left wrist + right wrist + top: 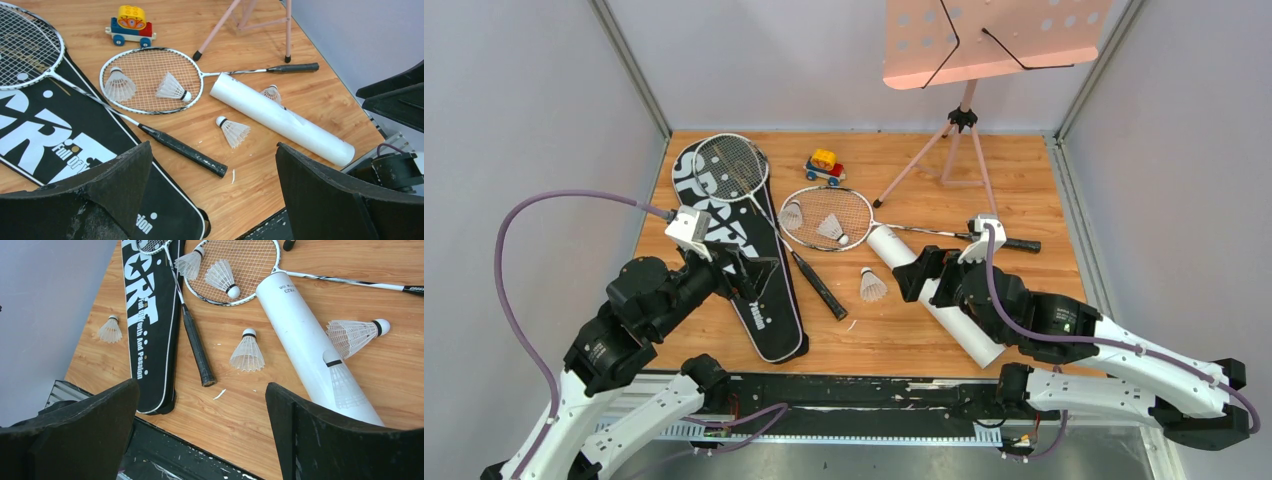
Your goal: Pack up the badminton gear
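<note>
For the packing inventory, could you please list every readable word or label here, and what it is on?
"SPORT": large white letters on the black bag.
"Full of Youth And Passion": smaller white line, same bag.
Small grey print on the white tube: too blurred to read.

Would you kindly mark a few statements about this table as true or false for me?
1. One racket rests its head on the black bag. True.
2. Two shuttlecocks lie on the other racket, on its strings. True.
3. The toy car sits on the black bag. False: it stands on the table, beyond the rackets.
4. The white tube stands upright. False: it lies on its side.
5. The left gripper and the right gripper are open and empty. True.
</note>
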`<state>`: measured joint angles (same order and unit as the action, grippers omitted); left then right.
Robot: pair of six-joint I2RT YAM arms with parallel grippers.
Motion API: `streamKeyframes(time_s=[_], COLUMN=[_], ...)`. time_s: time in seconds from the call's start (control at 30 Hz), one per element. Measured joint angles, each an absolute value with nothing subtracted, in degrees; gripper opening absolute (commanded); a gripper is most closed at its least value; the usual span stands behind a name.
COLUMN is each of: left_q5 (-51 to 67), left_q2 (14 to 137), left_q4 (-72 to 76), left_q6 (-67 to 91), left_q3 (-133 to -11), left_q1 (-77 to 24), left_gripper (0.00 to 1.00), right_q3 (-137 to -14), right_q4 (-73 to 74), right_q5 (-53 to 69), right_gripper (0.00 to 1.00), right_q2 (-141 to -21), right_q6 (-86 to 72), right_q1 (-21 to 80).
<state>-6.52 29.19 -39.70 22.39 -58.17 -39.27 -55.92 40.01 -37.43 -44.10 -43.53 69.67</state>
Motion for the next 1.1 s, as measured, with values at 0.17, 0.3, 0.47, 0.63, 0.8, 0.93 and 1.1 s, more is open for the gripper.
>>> streamKeyframes(time_s=[0.17, 0.3, 0.47, 0.63, 0.8, 0.93, 1.1], left_q5=[-6.63, -6.79, -7.25, -8.36, -8.78, -9.28, -9.58], left_q2=[28.53, 26.98, 25.39, 23.97, 22.81, 21.87, 20.56], left_q4=[-39.94, -40.03, -41.21, -42.28, -42.44, -42.54, -42.68], left_q6=[22.22, 22.22, 22.22, 22.2, 22.2, 22.17, 22.17], left_q3=[-57.78, -55.61, -52.1, -50.09, -49.39, -49.39, -49.39], left_q1=[-39.27, -39.27, -39.27, -39.27, -39.27, -39.27, -39.27], left_gripper=[1.0, 1.0, 1.0, 1.0, 1.0, 1.0, 1.0], right_q3=[-55.02, -53.49, -50.61, -49.84, -51.48, -54.76, -55.35], right_q4=[39.86, 39.48, 38.63, 37.67, 37.08, 37.04, 37.15], right_q5=[-37.47, -37.5, -38.35, -44.1, -49.45, -46.33, -34.68], right_gripper=[1.0, 1.0, 0.98, 0.97, 0.95, 0.89, 0.82], right_q2=[-44.03, -44.05, -45.19, -53.65, -69.52, -79.05, -80.36], right_q6=[-43.83, -44.36, -44.93, -42.02, -32.25, -25.06, -18.76], right_q1=[69.67, 69.67, 69.67, 69.65, 68.05, 63.05, 55.31])
